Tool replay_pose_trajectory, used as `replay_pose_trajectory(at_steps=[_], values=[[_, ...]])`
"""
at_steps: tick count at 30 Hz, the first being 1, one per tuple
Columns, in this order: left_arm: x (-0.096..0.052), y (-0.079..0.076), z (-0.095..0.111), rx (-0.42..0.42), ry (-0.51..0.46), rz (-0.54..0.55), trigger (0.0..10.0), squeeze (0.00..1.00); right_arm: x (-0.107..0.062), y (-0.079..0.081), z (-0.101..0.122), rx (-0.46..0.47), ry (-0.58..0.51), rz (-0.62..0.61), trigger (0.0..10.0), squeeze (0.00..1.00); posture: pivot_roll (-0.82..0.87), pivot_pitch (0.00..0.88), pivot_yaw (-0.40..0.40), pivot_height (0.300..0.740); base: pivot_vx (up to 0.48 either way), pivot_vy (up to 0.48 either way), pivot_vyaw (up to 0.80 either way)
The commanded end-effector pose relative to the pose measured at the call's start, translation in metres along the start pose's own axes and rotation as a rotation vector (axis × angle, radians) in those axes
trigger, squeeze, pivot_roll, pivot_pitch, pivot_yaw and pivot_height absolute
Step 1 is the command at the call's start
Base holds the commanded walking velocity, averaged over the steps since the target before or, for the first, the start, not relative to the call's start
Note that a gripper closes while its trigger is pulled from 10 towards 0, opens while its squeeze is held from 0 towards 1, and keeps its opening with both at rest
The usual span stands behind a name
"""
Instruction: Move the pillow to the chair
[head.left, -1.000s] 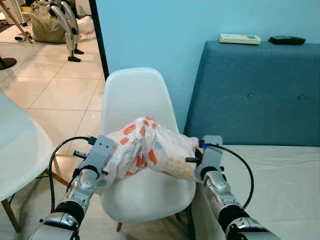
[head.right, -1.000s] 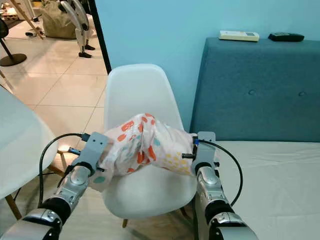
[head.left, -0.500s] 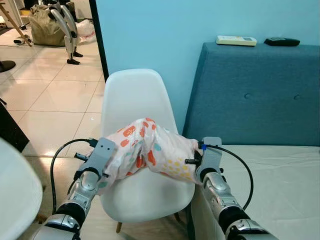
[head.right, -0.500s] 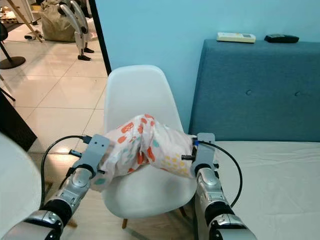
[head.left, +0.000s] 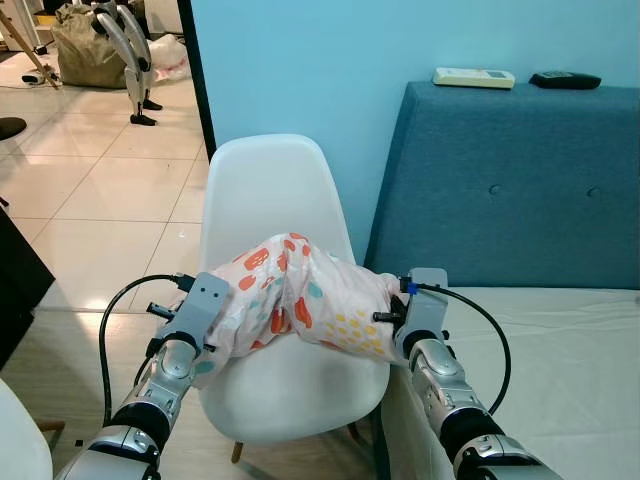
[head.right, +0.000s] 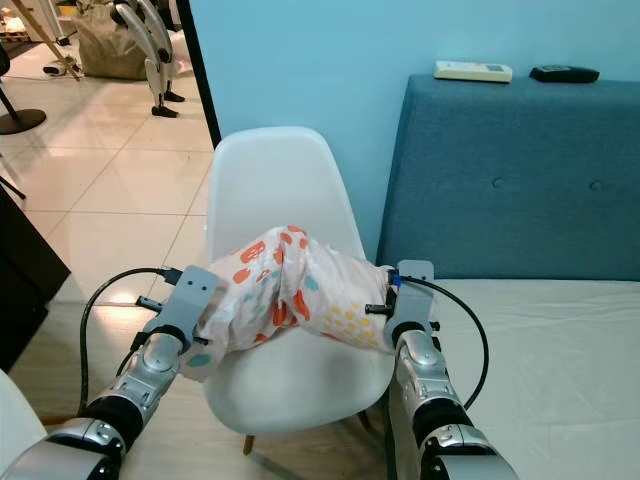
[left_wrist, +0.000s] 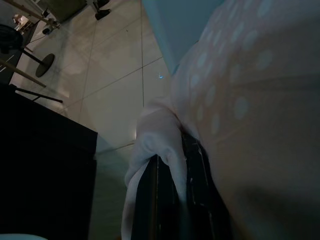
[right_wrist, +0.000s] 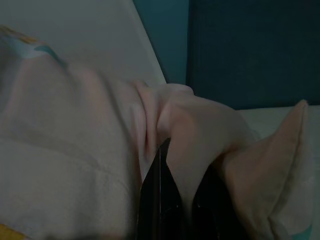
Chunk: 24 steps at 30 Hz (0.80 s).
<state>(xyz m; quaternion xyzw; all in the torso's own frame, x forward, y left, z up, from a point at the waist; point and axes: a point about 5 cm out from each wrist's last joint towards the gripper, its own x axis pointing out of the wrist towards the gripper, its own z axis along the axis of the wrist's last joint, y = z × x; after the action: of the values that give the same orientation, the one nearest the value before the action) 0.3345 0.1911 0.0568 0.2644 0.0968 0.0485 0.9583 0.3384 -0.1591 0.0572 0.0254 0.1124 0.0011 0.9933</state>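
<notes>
Left eye view shows the soft white pillow printed with orange, teal and yellow dots (head.left: 300, 305) slung between the two arms above the seat of the white moulded plastic chair (head.left: 275, 190), its middle humped up. Over the last second it has barely moved; the white chair at the left has shifted. The left gripper (left_wrist: 170, 185) pinches a fold of the near left end, the right gripper (right_wrist: 172, 192) a fold of the right end beside the blue upholstered headboard (head.left: 510, 180). Release probably comes next.
</notes>
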Motion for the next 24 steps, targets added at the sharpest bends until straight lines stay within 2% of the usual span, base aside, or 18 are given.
replay_pose_trajectory(at_steps=[1, 6, 10, 18, 21, 24], values=[[0.0016, -0.0003, 0.0049, 0.019, -0.023, -0.002, 10.0, 0.00, 0.0021, 0.0053, 0.0056, 0.010, -0.016, 0.023, 10.0, 0.00, -0.05, 0.072, 0.000, 0.672, 0.000, 0.000, 0.00], [0.0021, -0.0004, 0.0058, 0.022, -0.026, -0.007, 10.0, 0.00, 0.0028, 0.0055, 0.0060, 0.002, -0.008, 0.030, 10.0, 0.00, -0.05, 0.069, -0.002, 0.652, 0.000, 0.000, 0.00], [0.0026, -0.0001, 0.0073, 0.013, -0.031, -0.008, 10.0, 0.00, 0.0038, 0.0034, 0.0077, -0.025, -0.006, 0.017, 10.0, 0.00, -0.05, 0.068, -0.002, 0.652, 0.000, 0.000, 0.00], [0.0024, -0.0018, 0.0080, -0.016, -0.028, -0.016, 10.0, 0.00, 0.0038, 0.0031, 0.0072, -0.001, -0.002, 0.017, 10.0, 0.00, -0.05, 0.072, 0.001, 0.652, 0.000, 0.000, 0.00], [0.0025, -0.0021, 0.0084, -0.017, -0.029, -0.017, 10.0, 0.00, 0.0025, 0.0031, 0.0068, 0.021, -0.016, 0.027, 10.0, 0.00, -0.05, 0.073, 0.001, 0.637, 0.000, 0.000, 0.00], [0.0026, -0.0020, 0.0088, -0.016, -0.031, -0.018, 10.0, 0.00, 0.0026, 0.0023, 0.0054, -0.009, 0.001, 0.015, 10.0, 0.00, -0.05, 0.076, 0.000, 0.627, 0.000, 0.000, 0.00]])
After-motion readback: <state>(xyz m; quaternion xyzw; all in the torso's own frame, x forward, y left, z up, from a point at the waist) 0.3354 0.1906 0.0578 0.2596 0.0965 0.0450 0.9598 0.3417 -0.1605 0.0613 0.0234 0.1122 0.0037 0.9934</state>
